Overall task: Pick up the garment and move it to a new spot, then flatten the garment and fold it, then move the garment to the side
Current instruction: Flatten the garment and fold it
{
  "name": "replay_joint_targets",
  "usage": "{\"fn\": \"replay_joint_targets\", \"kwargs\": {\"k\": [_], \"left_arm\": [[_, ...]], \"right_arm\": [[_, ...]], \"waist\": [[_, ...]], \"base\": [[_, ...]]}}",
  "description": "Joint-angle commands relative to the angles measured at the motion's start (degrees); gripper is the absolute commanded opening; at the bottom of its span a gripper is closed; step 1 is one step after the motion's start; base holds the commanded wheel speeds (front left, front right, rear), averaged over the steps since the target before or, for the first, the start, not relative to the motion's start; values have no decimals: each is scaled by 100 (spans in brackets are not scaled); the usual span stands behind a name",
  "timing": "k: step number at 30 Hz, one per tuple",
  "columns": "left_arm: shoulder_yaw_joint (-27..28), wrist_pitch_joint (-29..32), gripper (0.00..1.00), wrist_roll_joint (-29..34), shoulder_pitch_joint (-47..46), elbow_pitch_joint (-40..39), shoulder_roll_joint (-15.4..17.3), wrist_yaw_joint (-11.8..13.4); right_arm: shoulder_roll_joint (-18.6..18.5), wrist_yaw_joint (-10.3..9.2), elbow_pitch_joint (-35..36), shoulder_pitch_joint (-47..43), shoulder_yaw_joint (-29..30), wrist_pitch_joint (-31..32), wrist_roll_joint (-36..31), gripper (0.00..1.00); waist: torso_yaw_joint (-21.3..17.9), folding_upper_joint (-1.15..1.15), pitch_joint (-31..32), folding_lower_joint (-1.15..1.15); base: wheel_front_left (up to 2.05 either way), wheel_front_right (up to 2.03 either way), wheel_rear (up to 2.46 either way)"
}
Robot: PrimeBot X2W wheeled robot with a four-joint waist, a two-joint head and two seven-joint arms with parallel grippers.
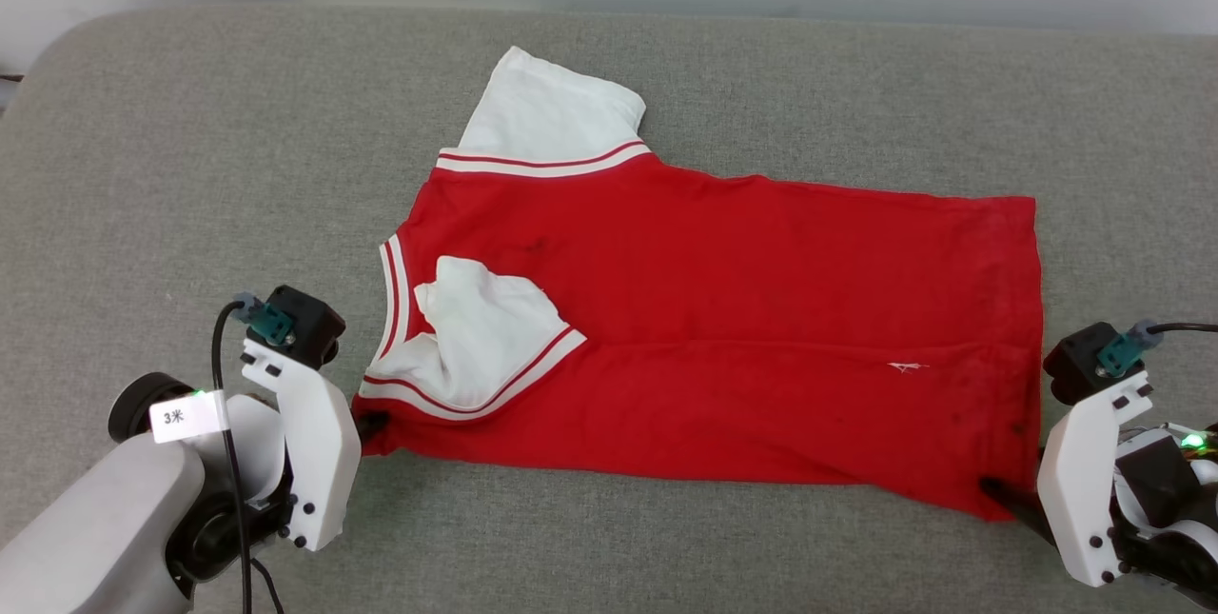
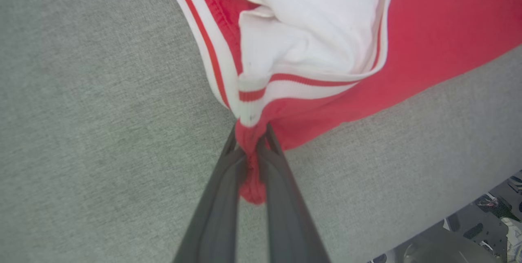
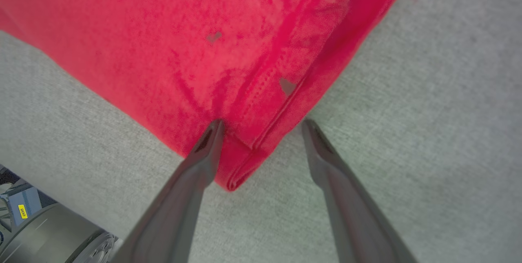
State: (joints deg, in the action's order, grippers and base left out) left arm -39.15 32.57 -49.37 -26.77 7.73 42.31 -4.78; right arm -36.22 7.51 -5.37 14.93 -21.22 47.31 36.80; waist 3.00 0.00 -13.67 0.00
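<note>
The left gripper [image 1: 367, 424] [image 2: 251, 134] sits low over the near left part of the grey fabric-covered surface [image 1: 190, 167] [image 2: 81, 112] [image 3: 448, 140]. Its two dark fingers are pressed almost together on a bunched red tip of cloth, just below the striped trim at the neck end. That cloth belongs to the red jersey-style T-shirt with white short sleeves and red-and-white striped trim [image 1: 723, 309] [image 2: 432, 43] [image 3: 142, 22]. It lies spread across the middle of the surface, neck to the robot's left and hem to its right. One white sleeve is doubled over onto the red body near the pinched corner, and the other lies flat, pointing toward the far edge. The lower body shows a long crease and a few dark marks. At the near right hem corner, the right gripper [image 1: 996, 488] [image 3: 263, 123] holds its fingers wide apart and grips nothing. One fingertip is at the cloth's edge, the other on bare surface just beside the hem, and the folded corner lies between them.
</note>
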Motion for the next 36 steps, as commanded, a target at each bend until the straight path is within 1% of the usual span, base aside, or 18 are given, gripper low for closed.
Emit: {"fn": "replay_joint_targets", "kwargs": {"k": [1,5,9,10,11,16,21,26,29,32,33,36], "left_arm": [[-10,-34,0,28,-68,-3,-45,28],[-27,-61,0,50,-86,41,-69,25],[-27,-109,0,41,-48,92,-77,26],[-23,-131,0,31,-26,106,-76,30],[-20,-152,0,20,-1,118,-73,33],[13,-247,0,-51,116,198,-52,33],[43,-335,0,-129,297,179,17,53],[107,-419,0,-237,613,-27,183,147],[145,-462,0,-334,868,-225,278,243],[192,-502,0,-408,1120,-435,421,357],[192,-502,0,-408,1120,-435,421,357],[218,-551,0,-492,1386,-601,522,478]], "right_arm": [[81,-5,-129,47,-118,-41,-12,100],[216,-3,-594,13,-567,-178,-28,100],[315,4,-897,24,-848,-438,95,100],[325,4,-931,50,-875,-548,132,34],[322,4,-962,105,-886,-663,154,0],[140,-6,-965,297,-772,-1270,177,0],[-20,-7,-691,162,-526,-1682,264,0],[-172,-6,-277,-264,-275,-1758,346,0],[-235,-7,-12,-595,-30,-1789,375,0],[-263,-7,268,-948,218,-1707,382,0],[-263,-7,268,-948,218,-1707,382,0],[-278,-7,491,-1291,466,-1572,359,0]], "waist": [[18,0,-37,0],[39,0,-86,0],[26,0,-78,0],[16,0,-70,0],[6,0,-56,0],[-36,0,118,0],[-65,0,362,0],[-121,0,581,0],[-143,0,668,0],[-169,0,727,0],[-169,0,727,0],[-189,0,759,0]], "base": [[0,0,0],[0,0,0],[0,0,0],[0,0,0],[0,0,0],[0,0,0],[0,0,0],[0,0,0],[0,0,0],[0,0,0],[0,0,0],[0,0,0]]}}
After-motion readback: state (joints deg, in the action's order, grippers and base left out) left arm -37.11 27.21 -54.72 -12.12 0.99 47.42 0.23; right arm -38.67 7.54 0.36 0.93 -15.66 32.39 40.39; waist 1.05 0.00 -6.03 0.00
